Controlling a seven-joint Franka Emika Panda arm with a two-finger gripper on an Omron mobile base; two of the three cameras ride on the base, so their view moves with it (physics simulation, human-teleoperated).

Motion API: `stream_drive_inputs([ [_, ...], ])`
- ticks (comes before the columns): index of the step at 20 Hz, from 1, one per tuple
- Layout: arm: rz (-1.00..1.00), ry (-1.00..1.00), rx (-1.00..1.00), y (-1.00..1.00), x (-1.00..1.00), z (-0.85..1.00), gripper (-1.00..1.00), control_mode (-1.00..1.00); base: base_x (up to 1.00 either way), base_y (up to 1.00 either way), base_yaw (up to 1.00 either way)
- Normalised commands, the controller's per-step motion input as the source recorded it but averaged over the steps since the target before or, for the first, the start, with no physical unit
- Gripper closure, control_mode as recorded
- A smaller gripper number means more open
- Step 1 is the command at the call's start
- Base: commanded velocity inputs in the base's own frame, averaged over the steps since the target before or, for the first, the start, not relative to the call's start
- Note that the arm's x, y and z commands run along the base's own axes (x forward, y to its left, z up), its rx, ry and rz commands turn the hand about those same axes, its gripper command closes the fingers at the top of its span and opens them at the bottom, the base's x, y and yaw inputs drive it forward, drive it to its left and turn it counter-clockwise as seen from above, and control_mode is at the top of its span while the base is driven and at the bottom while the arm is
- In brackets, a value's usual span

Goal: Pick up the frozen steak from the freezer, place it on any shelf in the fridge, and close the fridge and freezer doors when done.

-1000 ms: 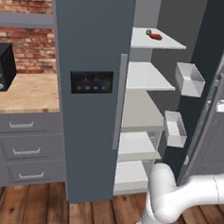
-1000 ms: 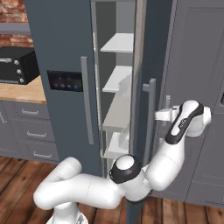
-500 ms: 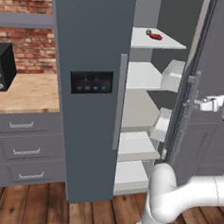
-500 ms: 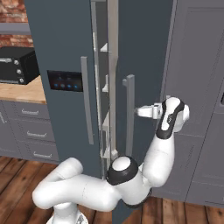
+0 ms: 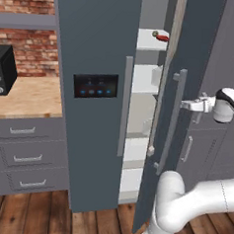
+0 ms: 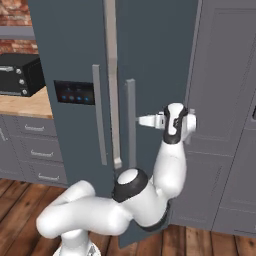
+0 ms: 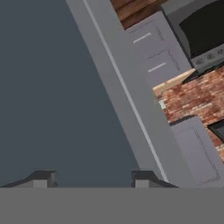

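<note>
Slate-grey right-hand door (image 5: 187, 94) stands nearly shut, the end effector (image 5: 189, 104) pressed against its face, jaws part-open and holding nothing. Beyond that door, on a pale upper shelf (image 5: 149, 41), lies the dark-red frozen steak (image 5: 162, 37), apparently already moved; closing remains.

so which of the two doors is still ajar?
The right-hand door, by the pincer; shelves show through its gap. The one with the black panel is shut.

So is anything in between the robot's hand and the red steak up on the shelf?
Yes. The half-shut fridge door stands between the gripper, on its outer side, and the frozen steak on the top shelf behind it.
</note>
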Motion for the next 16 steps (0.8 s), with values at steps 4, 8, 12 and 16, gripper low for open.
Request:
stream_drive_inputs([
  [4,-0.17,-0.01,-0.06,0.36,0.61,0.28,-1.0,-1.0,0.0,0.0,0.0],
  [8,-0.25,-0.02,-0.07,0.3,0.67,0.23,-1.0,-1.0,0.0,0.0,0.0],
  [12,-0.32,-0.11,-0.1,0.25,0.64,0.15,-1.0,-1.0,0.0,0.0,0.0],
  [16,-0.38,-0.14,-0.11,0.18,0.71,0.09,-1.0,-1.0,0.0,0.0,0.0],
])
